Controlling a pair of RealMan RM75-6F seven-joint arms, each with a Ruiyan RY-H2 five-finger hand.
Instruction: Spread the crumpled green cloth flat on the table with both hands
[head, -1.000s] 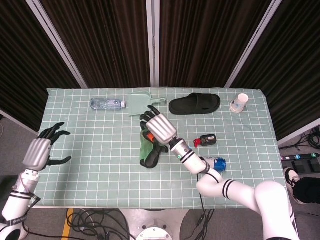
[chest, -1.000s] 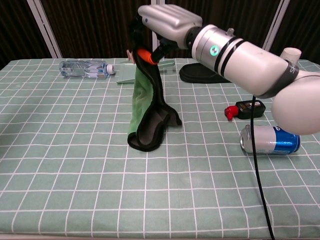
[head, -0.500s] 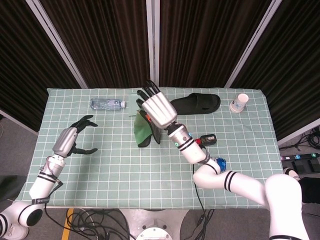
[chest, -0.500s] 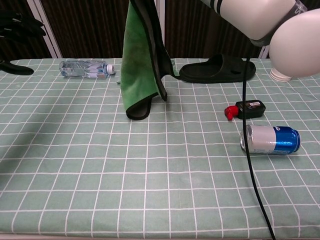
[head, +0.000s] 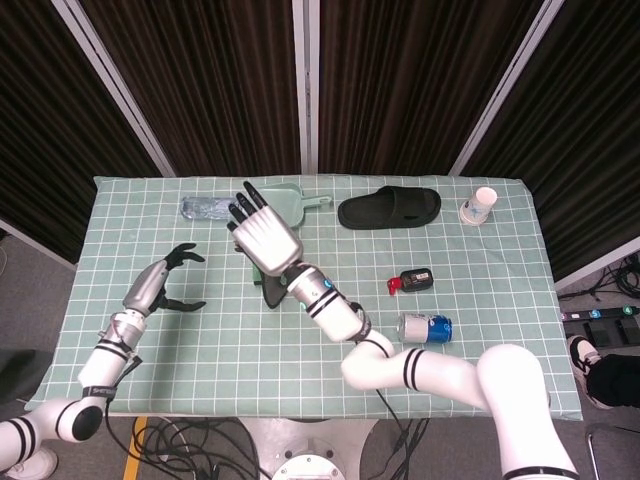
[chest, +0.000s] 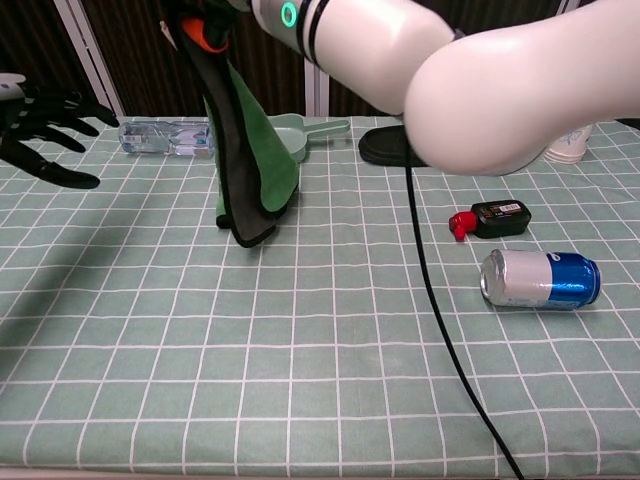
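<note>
Green crumpled cloth (chest: 255, 150) hangs from the right hand (head: 265, 237), which grips its top edge above the checked table (head: 470, 290), near a clear plastic bottle (chest: 165, 137); the left hand (head: 160, 285) hovers apart, fingers spread, holding nothing.

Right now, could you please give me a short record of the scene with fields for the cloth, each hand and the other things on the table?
cloth: green cloth hangs lifted, not spread; whether its lower edge touches the table is unclear
right hand: right hand holds the cloth from its top
left hand: left hand open, apart from the cloth
other things: water bottle, dustpan, black slipper, paper cup, can, small black and red device
</note>
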